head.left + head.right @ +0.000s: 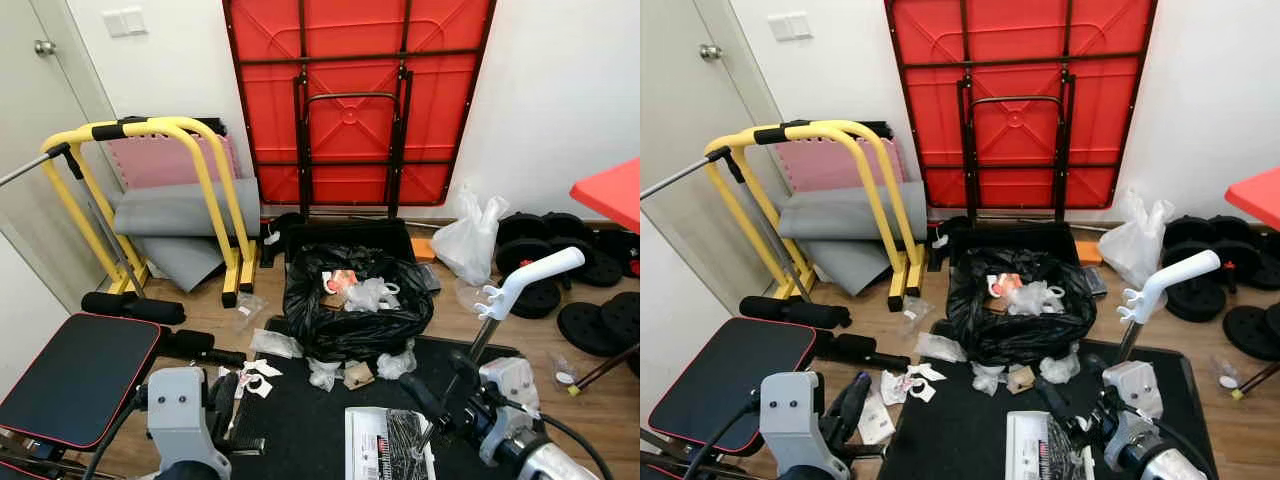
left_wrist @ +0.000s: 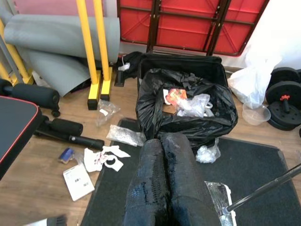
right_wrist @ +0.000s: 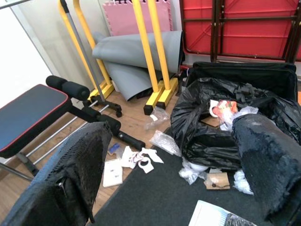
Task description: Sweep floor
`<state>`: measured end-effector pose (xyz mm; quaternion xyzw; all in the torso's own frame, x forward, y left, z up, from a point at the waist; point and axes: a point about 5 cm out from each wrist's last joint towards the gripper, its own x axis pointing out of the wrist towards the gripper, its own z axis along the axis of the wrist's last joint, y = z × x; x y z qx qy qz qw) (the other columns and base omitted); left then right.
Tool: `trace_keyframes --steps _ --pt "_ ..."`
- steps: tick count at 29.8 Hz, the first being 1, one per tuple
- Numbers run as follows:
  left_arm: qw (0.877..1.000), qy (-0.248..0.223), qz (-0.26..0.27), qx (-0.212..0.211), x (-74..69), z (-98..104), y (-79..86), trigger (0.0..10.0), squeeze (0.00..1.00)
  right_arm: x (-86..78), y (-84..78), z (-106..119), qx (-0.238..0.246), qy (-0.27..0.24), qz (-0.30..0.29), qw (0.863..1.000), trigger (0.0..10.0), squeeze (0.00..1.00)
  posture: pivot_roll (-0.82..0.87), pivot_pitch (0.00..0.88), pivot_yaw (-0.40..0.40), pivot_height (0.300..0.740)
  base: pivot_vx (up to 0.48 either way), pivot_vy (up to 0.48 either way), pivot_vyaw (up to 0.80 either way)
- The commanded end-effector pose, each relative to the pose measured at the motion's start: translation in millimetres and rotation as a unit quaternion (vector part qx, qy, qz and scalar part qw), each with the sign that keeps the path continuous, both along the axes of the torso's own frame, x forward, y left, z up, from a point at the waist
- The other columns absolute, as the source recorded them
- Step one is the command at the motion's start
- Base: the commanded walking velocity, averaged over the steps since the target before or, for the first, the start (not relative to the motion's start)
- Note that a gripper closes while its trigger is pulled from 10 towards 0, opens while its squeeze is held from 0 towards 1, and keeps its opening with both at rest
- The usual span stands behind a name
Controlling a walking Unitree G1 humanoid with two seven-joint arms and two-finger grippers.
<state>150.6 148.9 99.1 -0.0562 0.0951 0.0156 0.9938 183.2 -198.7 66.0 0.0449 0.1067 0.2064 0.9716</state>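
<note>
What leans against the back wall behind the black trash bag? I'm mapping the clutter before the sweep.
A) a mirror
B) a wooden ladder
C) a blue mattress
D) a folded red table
D: the folded red table, its dark legs tucked flat, stands upright against the white wall directly behind the black trash bag.

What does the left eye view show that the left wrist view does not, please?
The left eye view adds the door, the wall switches and a white hooked handle. The left wrist view adds a blue scrap and a white card. Shared: the black trash bag, yellow frame, grey mat and folded red table.
</note>
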Motion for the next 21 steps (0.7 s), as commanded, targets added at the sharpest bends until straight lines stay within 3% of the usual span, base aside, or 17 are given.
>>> trace_keyframes --steps 1,4,15,21 --pt "1.0 0.005 0.007 0.004 -0.4 -3.5 2.6 10.0 0.0 2.0 -1.8 -2.4 0.004 -0.005 -0.003 1.0 10.0 0.0 -0.14 0.0 -0.001 0.74 0.0 0.0 0.0" --pt "1.0 0.005 0.006 0.009 0.2 -5.3 3.5 10.0 0.0 3.2 -2.8 -4.6 0.0 -0.008 0.001 1.0 10.0 0.0 -0.15 0.0 -0.001 0.74 0.0 0.0 0.0" --pt "0.999 -0.012 0.007 0.031 3.5 1.3 1.1 10.0 0.0 2.1 2.4 11.0 0.005 -0.031 0.022 0.999 10.0 0.0 -0.15 0.0 -0.001 0.74 0.0 0.0 0.79" --pt "0.999 -0.017 0.009 0.037 3.7 3.5 1.1 10.0 0.0 10.5 7.2 22.0 0.005 -0.043 0.02 0.999 10.0 0.0 -0.15 0.0 -0.002 0.74 0.0 0.0 0.8"
